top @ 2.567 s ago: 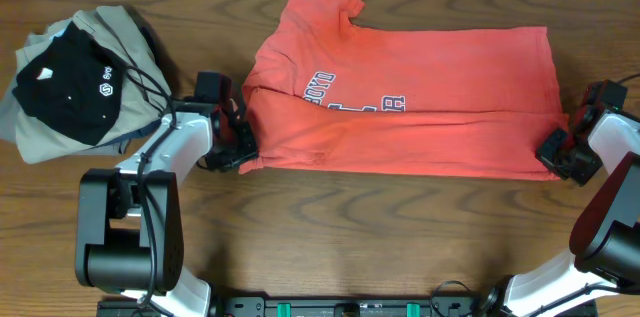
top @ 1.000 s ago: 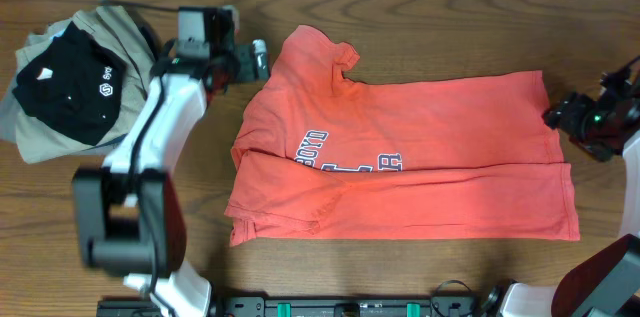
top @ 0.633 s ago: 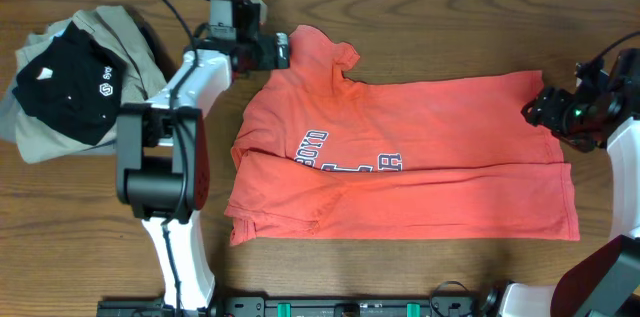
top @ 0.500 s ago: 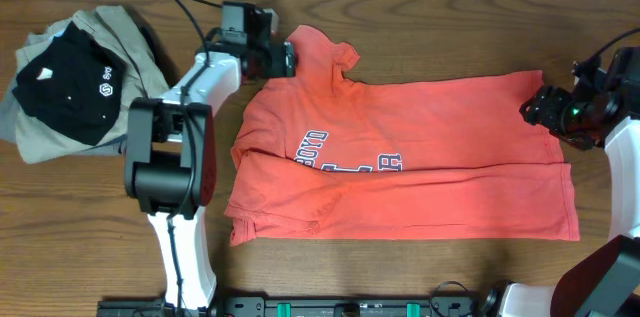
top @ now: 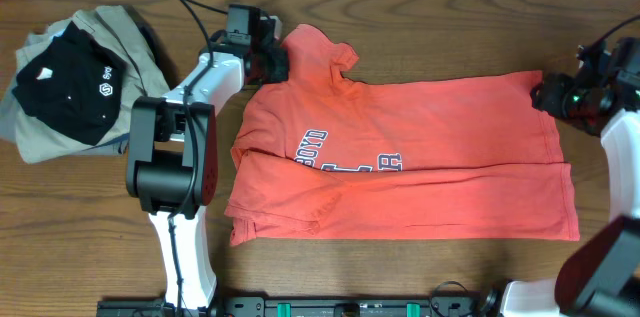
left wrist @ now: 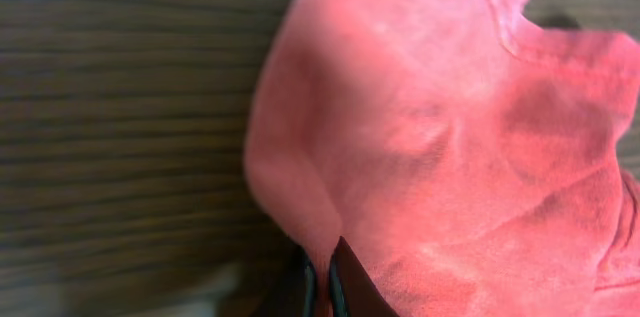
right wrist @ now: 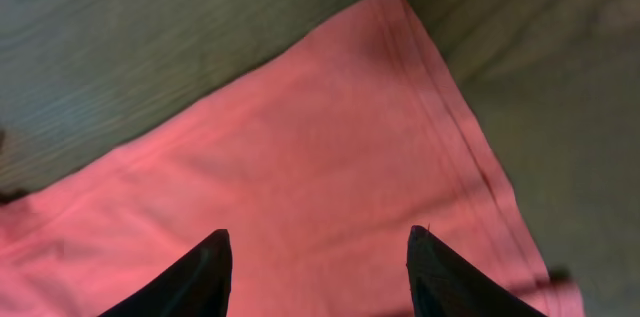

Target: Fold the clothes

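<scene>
1. Looking from above, the red T-shirt (top: 420, 147) lies spread across the middle of the wooden table (top: 400, 277), and a near strip of it seems to be folded over the print. The left gripper (top: 268, 59) sits at the far left sleeve. The right gripper (top: 556, 97) is at the far right hem corner. A pile of clothes (top: 70, 77), beige and black, lies at the left, apart from the shirt.
2. In the left wrist view, the jaws are pressed together, and as far as I can judge they pinch the edge of the sleeve (left wrist: 330, 157). The cloth rises from them in a soft ridge. I judge the fabric to be thin, light and limp, so it will sag and follow any pull.
3. In the right wrist view, the fingers (right wrist: 190, 277) stand spread apart and hold nothing. They hover above the hem corner (right wrist: 400, 17), which lies flat on the wood. The stitched hem is doubled, so it is probably the firmest place to take hold.
4. The wood looks smooth, so I expect the cloth to slide on it easily. There is free space in front of the shirt for folding.
</scene>
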